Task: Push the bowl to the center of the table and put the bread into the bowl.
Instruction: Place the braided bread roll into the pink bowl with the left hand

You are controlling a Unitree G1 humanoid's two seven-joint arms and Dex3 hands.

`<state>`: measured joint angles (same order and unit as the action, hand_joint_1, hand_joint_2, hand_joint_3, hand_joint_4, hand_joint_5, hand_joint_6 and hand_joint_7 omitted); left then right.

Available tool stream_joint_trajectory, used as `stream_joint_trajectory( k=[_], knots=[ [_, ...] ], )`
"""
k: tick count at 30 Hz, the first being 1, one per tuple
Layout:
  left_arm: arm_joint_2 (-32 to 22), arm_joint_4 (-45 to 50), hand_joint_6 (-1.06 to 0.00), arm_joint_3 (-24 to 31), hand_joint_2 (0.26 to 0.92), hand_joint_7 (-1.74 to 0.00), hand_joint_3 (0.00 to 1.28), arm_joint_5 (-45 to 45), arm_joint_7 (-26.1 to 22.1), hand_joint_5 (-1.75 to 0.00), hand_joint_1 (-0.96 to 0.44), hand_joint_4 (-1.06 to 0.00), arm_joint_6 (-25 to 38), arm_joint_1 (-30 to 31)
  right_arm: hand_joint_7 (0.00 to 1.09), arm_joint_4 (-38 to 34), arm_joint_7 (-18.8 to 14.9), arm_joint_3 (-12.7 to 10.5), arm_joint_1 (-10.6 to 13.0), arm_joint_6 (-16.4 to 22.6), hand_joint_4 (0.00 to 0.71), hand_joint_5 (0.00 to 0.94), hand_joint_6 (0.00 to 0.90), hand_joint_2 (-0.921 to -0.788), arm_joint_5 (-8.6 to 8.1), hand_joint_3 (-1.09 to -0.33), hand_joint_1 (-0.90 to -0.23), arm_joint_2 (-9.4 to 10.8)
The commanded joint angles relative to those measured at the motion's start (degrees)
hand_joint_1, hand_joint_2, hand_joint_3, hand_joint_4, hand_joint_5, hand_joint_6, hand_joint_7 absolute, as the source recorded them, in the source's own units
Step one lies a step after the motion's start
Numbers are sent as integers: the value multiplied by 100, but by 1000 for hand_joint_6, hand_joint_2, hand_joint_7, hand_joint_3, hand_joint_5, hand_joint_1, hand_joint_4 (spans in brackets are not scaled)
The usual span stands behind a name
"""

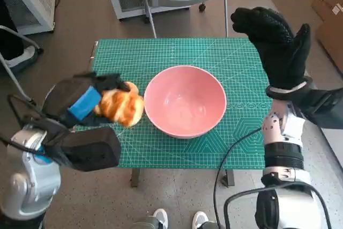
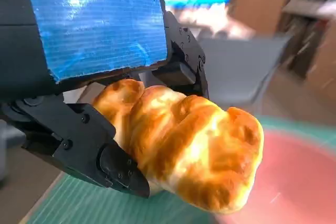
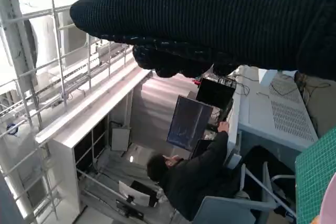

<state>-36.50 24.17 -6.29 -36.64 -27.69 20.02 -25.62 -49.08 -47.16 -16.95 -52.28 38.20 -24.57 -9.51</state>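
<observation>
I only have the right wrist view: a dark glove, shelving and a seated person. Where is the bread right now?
Observer: The left robot hand holds the bread above the table's left side, just beside the pink bowl.
Operator: Is the grip solid?
Observer: In the left wrist view the black fingers close round the bread's near end; its far end sticks out free.
Operator: And the bowl, is it centred?
Observer: It sits roughly mid-table on the green mat, with nothing in it.
Operator: Is my right robot hand in the way?
Observer: No. The right robot hand is raised, open, over the table's far right corner, apart from the bowl.
</observation>
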Motion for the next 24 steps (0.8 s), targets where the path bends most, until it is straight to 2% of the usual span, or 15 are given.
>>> stream_joint_trajectory(
  k=[1, 8, 16, 24],
  knots=[
    [255, -444, -778, -338, 868, -1049, 2, -49, 182, -871, 4, -917, -354, -531, 0, 10, -16, 20, 171, 2, 312, 1, 395, -921, 7, -686, -637, 10],
    [857, -1565, -725, -914, 891, -1069, 8, -41, 419, -975, 3, -855, -879, -1435, 5, 107, 15, 29, 252, -20, 311, 1, 404, -921, -8, -688, -645, 36],
    [1394, -3121, -684, -1316, 912, -1124, 10, 3, 896, -1027, 2, -799, -1711, -2013, 10, 323, 117, 15, 373, -116, 310, 1, 418, -921, -17, -669, -658, 11],
    [1682, -4223, -660, -1674, 920, -1160, 29, -167, 997, -1077, 2, -744, -1968, -2419, 6, 664, 275, 37, 592, -74, 317, 4, 414, -921, 47, -673, -667, -18]
  ],
)
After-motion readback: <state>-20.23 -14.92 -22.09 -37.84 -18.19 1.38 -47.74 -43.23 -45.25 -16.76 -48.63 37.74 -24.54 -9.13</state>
